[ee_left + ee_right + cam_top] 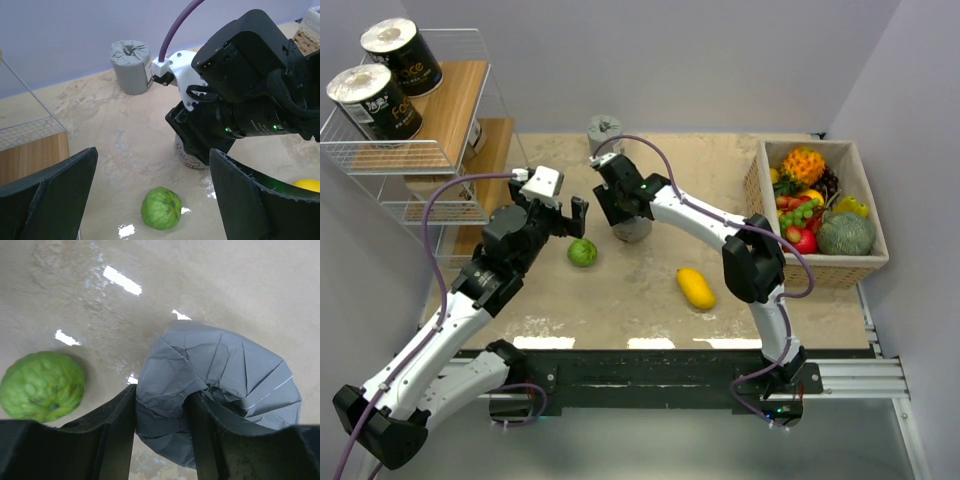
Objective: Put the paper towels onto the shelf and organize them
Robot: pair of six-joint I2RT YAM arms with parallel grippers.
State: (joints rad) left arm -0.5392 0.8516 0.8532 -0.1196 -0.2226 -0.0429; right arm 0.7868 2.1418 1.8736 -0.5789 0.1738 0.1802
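Observation:
My right gripper (625,212) is opening around the crumpled top rim of a grey-wrapped paper towel roll (225,385), which stands mid-table (632,230); one finger is outside the wrap and the other is in its hollow. A second grey roll (604,133) stands at the back, also seen in the left wrist view (131,66). Two black printed rolls (388,78) sit on the top tier of the white wire shelf (460,120) at the far left. My left gripper (154,152) hangs open above a green fruit, holding nothing.
A green fruit (582,252) lies just left of the mid-table roll and below my left gripper. A yellow fruit (696,288) lies nearer the front. A tan basket (865,265) of mixed fruit stands at the right edge.

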